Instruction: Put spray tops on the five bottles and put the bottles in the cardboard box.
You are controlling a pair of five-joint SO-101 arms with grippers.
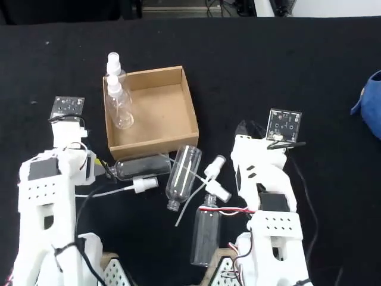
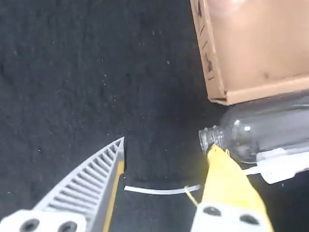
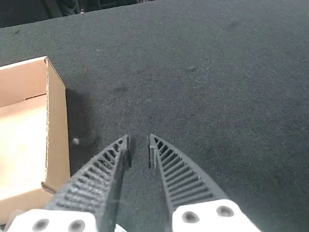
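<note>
Lining up L gripper (image 2: 166,145) on capless bottle (image 2: 260,130), fingers partly open.
Neck should be centred before closing; R gripper (image 3: 139,140) fingers barely apart.

Table: the table (image 1: 309,65) lies under a matte black cloth from edge to edge.
Blue thing: a rounded blue object (image 1: 371,106) sits at the table's right edge (cut off, so its kind cannot be told).
Lint: a pale speck (image 1: 47,43) lies near the far left corner.
Behind: dark cables (image 1: 241,7) run past the far edge, beside a pale surface (image 1: 333,7).
</note>
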